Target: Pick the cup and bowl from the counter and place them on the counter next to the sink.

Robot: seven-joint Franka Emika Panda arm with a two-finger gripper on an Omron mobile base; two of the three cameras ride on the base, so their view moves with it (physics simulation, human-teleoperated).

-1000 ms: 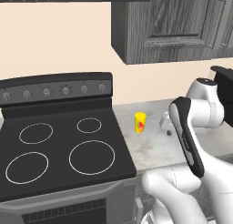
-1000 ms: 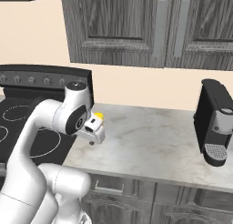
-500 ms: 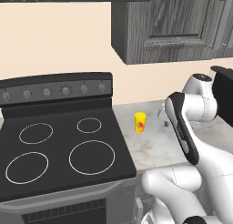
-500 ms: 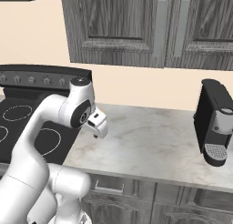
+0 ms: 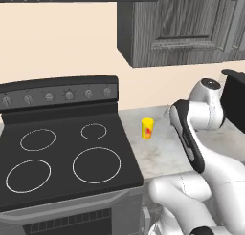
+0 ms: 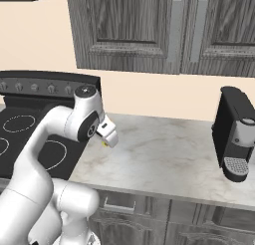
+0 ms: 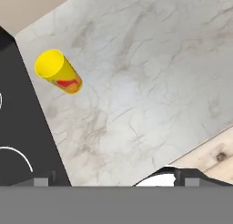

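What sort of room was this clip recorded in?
A rendered home kitchen, by the look of it: a black stovetop with white burner rings, a marbled counter under dark wood-grain cabinets, and a coffee machine standing on it.

A black glass stovetop (image 5: 62, 155) with white burner rings serves as the landmark. Behind it rises its dark control panel (image 5: 57, 93) with a row of knobs, against a plain beige wall (image 5: 57, 38). Above and to the right of the stove hang dark grey wood-grain wall cabinets (image 6: 164, 30). Far right of it stands a black coffee machine (image 6: 238, 134). Light is even and soft.
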